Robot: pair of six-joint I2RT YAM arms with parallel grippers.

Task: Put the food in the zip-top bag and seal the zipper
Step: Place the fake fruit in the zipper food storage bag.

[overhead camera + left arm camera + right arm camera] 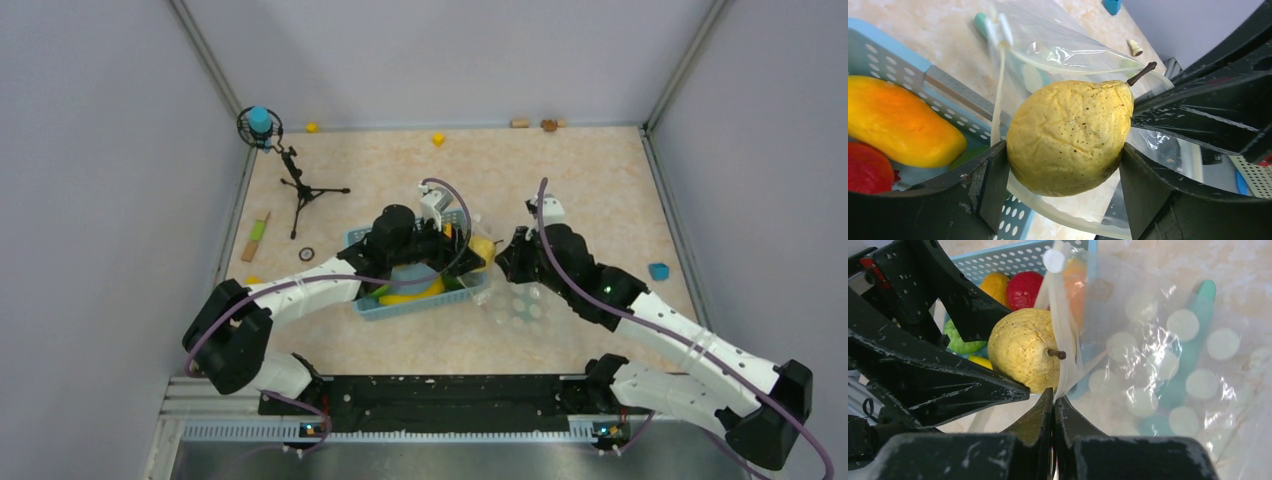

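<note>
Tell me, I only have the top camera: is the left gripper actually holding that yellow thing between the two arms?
Observer: Yes. The left wrist view shows a yellow pear clamped between the fingers of the left gripper.
Operator: And what is the right one doing?
Observer: The right gripper is shut on the zipper, pinching the rim of the zip-top bag.
Operator: Is the pear inside?
Observer: Not fully, as far as I can tell. In the right wrist view its stem just reaches the zipper strip, while its body sits on the basket side.
</note>
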